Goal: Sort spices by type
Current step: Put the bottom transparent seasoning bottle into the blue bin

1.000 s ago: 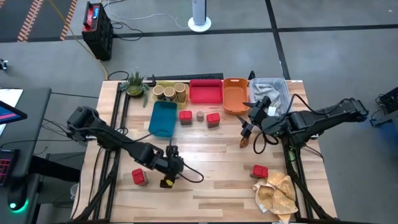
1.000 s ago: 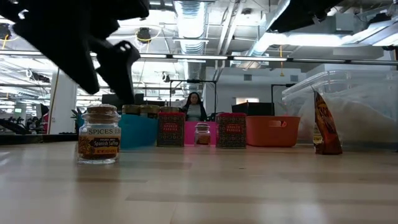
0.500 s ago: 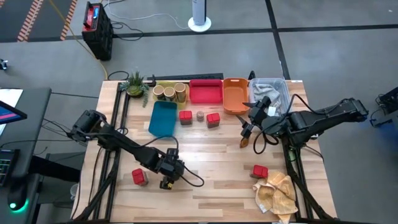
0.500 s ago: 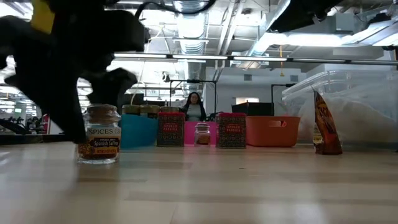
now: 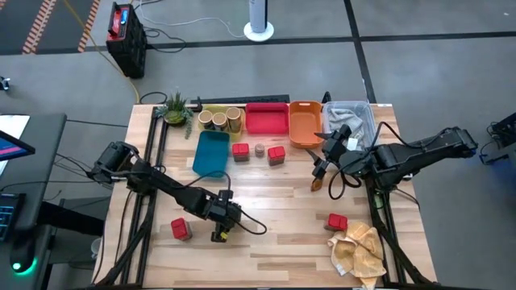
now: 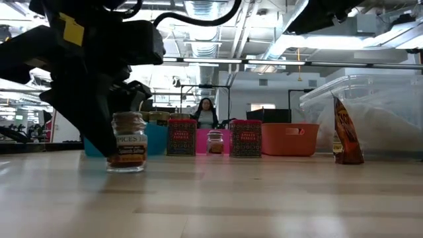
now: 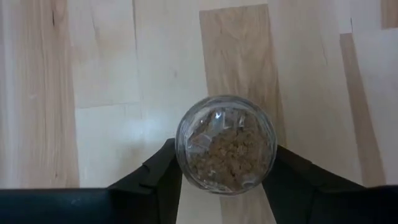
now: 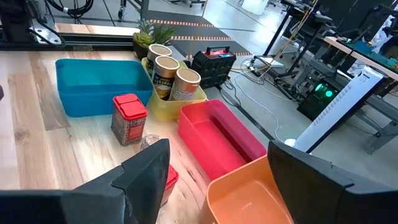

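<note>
Wooden table (image 5: 274, 201) amid grey concrete floor (image 5: 419, 20)

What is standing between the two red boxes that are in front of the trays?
A tiny round jar stands between the two red boxes. The high view shows it from above, and the low view shows it level.

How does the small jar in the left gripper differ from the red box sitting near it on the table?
The small jar is round clear glass showing brown spice, with a printed label; the red box is squarish and opaque. The jar sits between the left gripper's fingers, which press its sides; the box stands free, untouched. Seen from the high view, the box looks larger than the jar. Both rest on the wooden table, outside the trays.
</note>
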Controlling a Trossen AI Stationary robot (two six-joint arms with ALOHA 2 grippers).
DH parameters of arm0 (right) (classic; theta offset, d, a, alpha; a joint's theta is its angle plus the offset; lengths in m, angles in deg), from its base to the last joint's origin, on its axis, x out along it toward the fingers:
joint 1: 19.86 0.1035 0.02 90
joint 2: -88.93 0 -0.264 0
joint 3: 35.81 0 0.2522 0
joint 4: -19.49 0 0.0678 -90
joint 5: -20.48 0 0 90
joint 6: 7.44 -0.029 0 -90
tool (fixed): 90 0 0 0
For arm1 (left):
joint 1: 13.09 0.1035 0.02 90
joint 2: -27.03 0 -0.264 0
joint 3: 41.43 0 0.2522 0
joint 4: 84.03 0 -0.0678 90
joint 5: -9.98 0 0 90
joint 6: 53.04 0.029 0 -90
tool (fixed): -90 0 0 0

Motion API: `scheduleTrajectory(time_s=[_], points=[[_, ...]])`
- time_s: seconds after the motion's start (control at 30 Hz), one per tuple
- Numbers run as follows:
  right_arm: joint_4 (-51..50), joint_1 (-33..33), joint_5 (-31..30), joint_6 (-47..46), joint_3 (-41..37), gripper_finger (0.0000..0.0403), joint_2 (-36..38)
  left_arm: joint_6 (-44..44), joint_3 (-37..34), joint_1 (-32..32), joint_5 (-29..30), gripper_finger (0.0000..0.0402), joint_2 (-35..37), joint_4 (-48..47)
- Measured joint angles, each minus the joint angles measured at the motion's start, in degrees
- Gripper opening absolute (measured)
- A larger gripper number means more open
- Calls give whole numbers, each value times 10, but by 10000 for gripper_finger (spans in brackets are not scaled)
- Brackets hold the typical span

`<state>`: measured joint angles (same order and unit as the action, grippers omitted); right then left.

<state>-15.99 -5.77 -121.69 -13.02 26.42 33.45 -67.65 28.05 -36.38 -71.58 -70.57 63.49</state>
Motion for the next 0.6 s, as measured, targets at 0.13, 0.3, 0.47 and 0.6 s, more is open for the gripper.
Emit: scheduleTrajectory(time_s=[0.13, 0.3, 0.47, 0.6], points=[[0, 0, 0, 0, 0, 303, 0, 8, 0, 7, -1, 179, 6, 1], [0, 0, 0, 0, 0, 303, 0, 26, 0, 22, -1, 179, 32, 0], [-1, 0, 0, 0, 0, 303, 0, 47, 0, 44, 11, 179, 82, -38], [0, 0, 1, 0, 0, 303, 0, 57, 0, 72, 52, 179, 142, -101]])
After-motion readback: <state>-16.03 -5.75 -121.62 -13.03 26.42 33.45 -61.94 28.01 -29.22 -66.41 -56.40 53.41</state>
